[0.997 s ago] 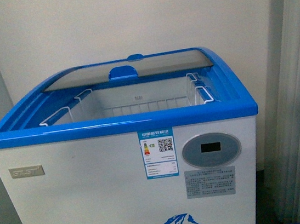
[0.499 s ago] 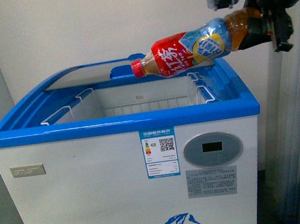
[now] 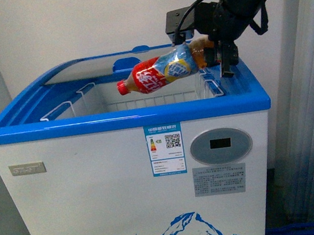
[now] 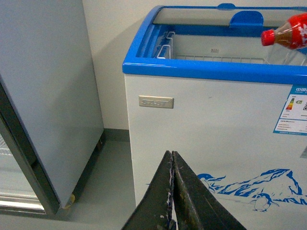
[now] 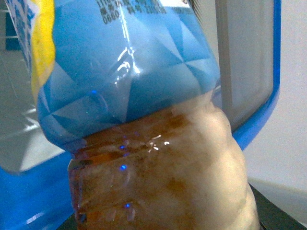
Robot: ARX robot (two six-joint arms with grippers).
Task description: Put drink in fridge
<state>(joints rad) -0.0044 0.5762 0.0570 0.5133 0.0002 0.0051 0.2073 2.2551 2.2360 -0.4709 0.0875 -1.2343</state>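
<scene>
The right gripper (image 3: 214, 58) is clenched on the base end of the drink bottle (image 3: 160, 75), which hangs nearly horizontal above the open fridge (image 3: 126, 124) — red cap pointing toward the robot's left and tipped slightly down, over the right part of the opening near the wire basket (image 3: 209, 93). The left gripper (image 4: 171, 201) is low in front of the fridge's white face, fingers pressed together on nothing, so the right arm is the one placed to act. The cavity lies straight below the bottle — judging by that, the coming move is mainly a descent with the long axis kept clear of the blue rim.
</scene>
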